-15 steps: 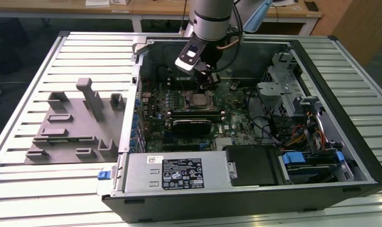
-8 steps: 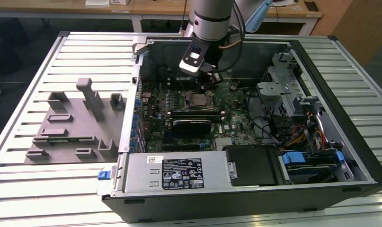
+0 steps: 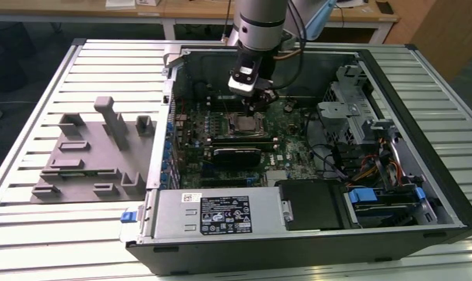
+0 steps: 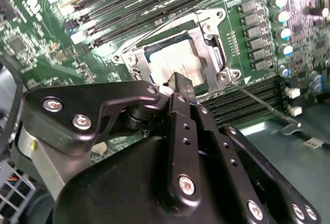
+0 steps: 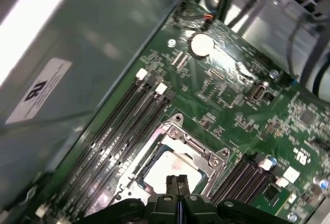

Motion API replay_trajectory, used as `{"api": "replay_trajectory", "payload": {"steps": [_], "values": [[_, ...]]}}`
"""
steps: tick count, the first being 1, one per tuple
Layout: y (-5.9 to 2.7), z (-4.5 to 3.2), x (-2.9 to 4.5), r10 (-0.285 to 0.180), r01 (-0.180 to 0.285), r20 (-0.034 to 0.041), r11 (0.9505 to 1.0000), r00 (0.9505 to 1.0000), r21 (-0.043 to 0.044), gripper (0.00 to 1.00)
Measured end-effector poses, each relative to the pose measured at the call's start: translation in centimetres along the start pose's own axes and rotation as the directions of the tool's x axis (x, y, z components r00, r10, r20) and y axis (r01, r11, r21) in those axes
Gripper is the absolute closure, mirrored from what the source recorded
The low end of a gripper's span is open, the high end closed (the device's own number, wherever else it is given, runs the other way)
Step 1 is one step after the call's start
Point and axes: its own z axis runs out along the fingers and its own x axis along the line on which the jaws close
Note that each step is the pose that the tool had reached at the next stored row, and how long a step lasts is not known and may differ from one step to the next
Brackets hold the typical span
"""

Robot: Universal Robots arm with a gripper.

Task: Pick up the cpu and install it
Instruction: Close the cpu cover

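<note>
Seating stage, by my judgement: the cpu [image 4: 175, 61] lies flat inside the socket frame [image 4: 206, 53], just above centre in the exterior view. The tool [image 5: 178, 184], fingers pressed together and holding nothing, hangs over the chip's edge. Finishing calls for it sitting square. The tool's own body hides whether they touch.

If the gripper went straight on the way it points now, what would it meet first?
Probably the cpu, seated in the motherboard socket directly below the gripper; the gap between them is unclear.
</note>
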Motion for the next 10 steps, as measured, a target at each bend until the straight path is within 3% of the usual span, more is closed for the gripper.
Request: {"api": "replay_trajectory", "payload": {"steps": [5, 10], "values": [[0.00, 0.03, 0.00, -0.090, 0.090, 0.0031, 0.9960, 0.9960, -0.0020, 0.89], [0.00, 0.06, 0.00, -0.180, 0.180, 0.0065, 0.9836, 0.9836, -0.0037, 0.89]]}}
